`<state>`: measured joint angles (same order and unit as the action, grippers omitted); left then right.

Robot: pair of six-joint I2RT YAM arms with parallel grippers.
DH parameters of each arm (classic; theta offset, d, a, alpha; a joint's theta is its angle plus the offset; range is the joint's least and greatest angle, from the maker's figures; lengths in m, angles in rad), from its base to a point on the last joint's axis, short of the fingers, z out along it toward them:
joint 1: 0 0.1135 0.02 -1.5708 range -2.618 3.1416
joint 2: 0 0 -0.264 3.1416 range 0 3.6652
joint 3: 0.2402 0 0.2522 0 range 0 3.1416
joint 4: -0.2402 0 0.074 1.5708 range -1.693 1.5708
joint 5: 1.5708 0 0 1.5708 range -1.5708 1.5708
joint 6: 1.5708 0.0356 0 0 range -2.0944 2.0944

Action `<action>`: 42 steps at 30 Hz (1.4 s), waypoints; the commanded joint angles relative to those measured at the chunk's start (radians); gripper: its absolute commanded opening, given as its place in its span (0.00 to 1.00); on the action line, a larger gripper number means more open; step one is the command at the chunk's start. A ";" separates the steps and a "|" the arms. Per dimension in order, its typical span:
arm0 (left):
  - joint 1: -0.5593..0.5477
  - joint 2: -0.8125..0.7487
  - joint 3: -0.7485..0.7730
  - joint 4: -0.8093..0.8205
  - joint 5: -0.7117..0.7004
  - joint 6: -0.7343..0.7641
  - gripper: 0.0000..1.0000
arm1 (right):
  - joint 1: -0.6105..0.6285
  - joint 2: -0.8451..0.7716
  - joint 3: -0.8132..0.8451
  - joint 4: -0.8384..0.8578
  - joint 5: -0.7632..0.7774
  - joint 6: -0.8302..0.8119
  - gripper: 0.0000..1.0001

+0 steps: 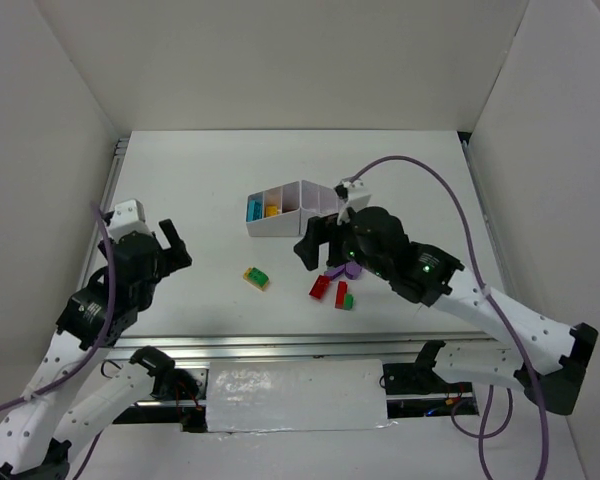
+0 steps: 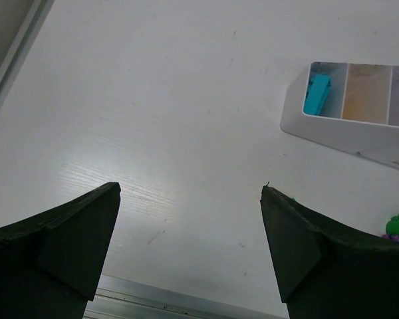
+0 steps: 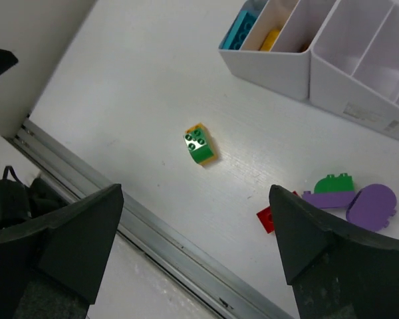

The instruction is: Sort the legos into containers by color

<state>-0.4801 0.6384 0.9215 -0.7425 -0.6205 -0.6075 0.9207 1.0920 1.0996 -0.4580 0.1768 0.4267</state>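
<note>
The right pincer (image 3: 196,193) hangs wide open with nothing between its black fingers, poised high over the table (image 1: 200,180) just in front of the right end of the white tray (image 1: 280,222). From above, its dark bulk hides that corner of the tray. Below it, in front of the tray's right end, lies a loose huddle of bricks: a red brick (image 1: 320,287), a flat purple piece (image 3: 371,206), another purple brick (image 3: 319,198) with a green rounded piece (image 3: 334,183) against its top, and a small red-and-green pair (image 1: 344,297) a little nearer the arm bases. In front of the tray's left end, apart from the others, sits a green-topped orange brick (image 3: 199,144) on its own. Inside the tray, a light blue brick (image 2: 317,93) stands tilted in the leftmost compartment and a yellow brick (image 3: 271,38) lies in the one next to it. The compartments further right look bare from the right wrist, though I cannot see their floors fully. Well off to the tray's left, the left pincer (image 2: 190,188) is spread just as wide — empty too, over plain white table.
</note>
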 commanded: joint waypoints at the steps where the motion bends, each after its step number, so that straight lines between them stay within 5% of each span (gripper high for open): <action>1: 0.066 0.085 0.065 0.055 0.010 0.006 1.00 | 0.001 -0.082 -0.046 0.076 0.108 0.052 1.00; 6: 0.300 0.338 0.265 0.107 0.195 0.037 1.00 | -0.102 -0.095 -0.018 0.009 0.236 0.108 1.00; 11: 0.519 0.599 0.497 0.103 0.448 0.025 1.00 | -0.302 -0.024 0.016 0.055 0.086 0.109 1.00; 15: 0.526 0.649 0.409 0.215 0.455 0.008 1.00 | -0.432 0.034 -0.072 0.349 0.038 -0.015 1.00; 19: 0.526 0.804 0.404 0.174 0.432 0.026 0.99 | -0.560 0.213 0.022 0.424 -0.027 0.052 1.00; 26: 0.526 0.860 0.344 0.141 0.447 0.037 1.00 | -0.586 0.377 0.153 0.339 0.131 0.090 1.00; 34: 0.606 0.949 0.396 0.176 0.511 0.097 0.99 | -0.640 0.512 0.402 0.150 0.101 0.141 1.00; 42: 0.632 1.323 0.832 -0.012 0.477 0.069 0.98 | -0.661 0.539 0.525 0.044 0.072 0.041 1.00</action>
<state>0.1707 1.8984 1.6566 -0.6735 -0.1333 -0.5301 0.2680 1.6150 1.5517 -0.3569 0.2470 0.5308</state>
